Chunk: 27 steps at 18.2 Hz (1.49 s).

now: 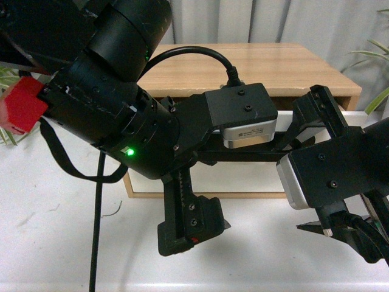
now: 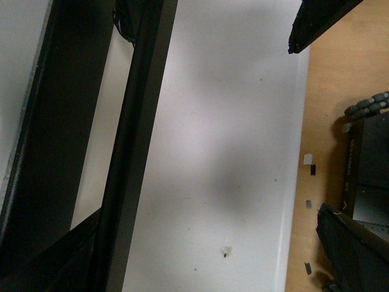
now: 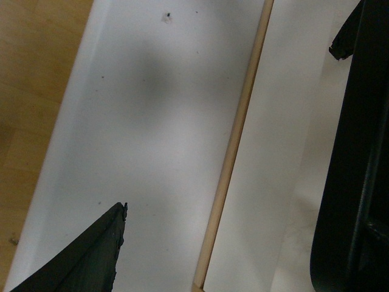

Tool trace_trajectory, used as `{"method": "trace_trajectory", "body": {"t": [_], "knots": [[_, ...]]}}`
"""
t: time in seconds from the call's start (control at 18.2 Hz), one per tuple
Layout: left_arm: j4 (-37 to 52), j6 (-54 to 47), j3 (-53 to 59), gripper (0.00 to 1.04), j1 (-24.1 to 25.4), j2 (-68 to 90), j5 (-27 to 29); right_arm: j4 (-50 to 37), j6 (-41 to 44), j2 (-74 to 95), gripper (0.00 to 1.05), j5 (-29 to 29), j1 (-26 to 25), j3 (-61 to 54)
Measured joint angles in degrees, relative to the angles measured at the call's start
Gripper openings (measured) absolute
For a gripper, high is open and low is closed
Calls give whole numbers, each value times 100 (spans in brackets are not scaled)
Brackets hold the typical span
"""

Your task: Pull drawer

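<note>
We see the drawer (image 1: pixel 243 179) with its white front in the wood cabinet (image 1: pixel 273 67) on the white table (image 1: pixel 48 243), partly hidden behind both arms. In the left wrist view the left gripper (image 2: pixel 194 131) has its jaws wide apart and they close on nothing; the black bar handle (image 2: pixel 137 152) runs by one finger, but whether they touch we cannot tell. The right gripper (image 3: pixel 228 128) is also spread wide, with nothing held
</note>
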State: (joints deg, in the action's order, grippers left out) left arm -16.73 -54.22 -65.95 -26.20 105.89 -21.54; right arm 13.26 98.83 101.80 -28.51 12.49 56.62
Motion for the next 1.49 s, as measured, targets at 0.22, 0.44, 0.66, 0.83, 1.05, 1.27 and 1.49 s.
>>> {"method": "trace_trajectory", "body": {"t": [0.22, 0.44, 0.66, 0.83, 1.05, 1.27, 1.49], "knots": [[122, 35, 422, 98, -63, -308, -48, 61, -26, -339, 98, 24, 66, -365], [162, 74, 782, 98, -79, -623, -157, 42, -42, -697, 98, -2, 107, -756], [160, 175, 1137, 98, -149, -977, -254, 136, -42, -1095, 98, -111, 120, -1132], [181, 245, 1331, 98, -219, -1182, -271, 195, -50, -1296, 98, -142, 138, -1290], [229, 345, 1609, 98, -321, -1423, -271, 232, -42, -1539, 98, -216, 166, -1556], [345, 435, 1884, 98, -420, -1628, -243, 260, -37, -1700, 98, -227, 210, -1759], [584, 568, 2015, 98, -435, -1681, -195, -214, -15, -1716, 98, -229, 221, -1967]]}}
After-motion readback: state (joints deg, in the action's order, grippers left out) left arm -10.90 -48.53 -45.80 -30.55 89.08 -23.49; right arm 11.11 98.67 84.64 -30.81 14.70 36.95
